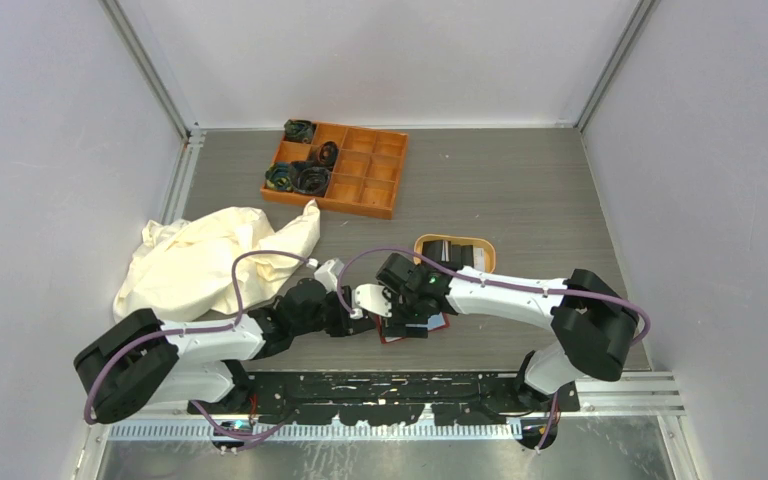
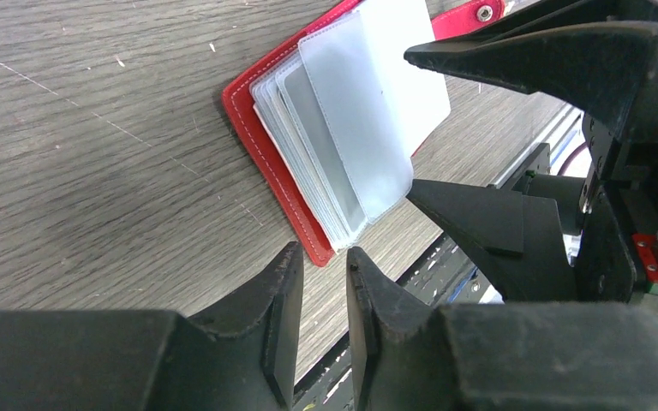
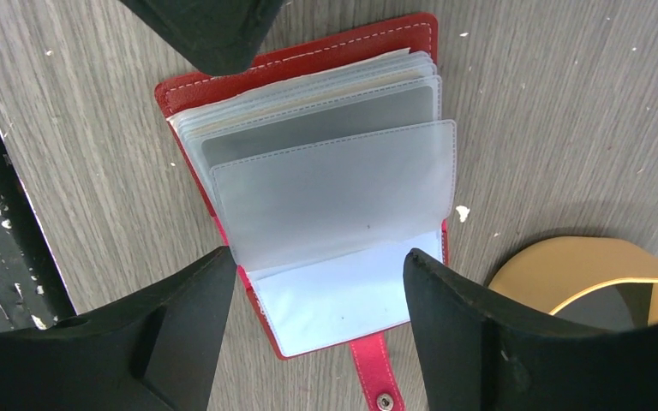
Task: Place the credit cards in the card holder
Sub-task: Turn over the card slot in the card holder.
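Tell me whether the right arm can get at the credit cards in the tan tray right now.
Probably yes: the right hand hangs open over the card holder, holding nothing, and the tan tray with the credit cards lies uncovered just beside it.

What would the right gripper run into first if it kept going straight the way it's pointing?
The right gripper would probably meet the clear plastic sleeves of the open red leather-like card holder, framed between its spread fingers; depth is hard to judge.

Red card holder [image 3: 343, 41], frosted grey pockets [image 3: 334, 197]
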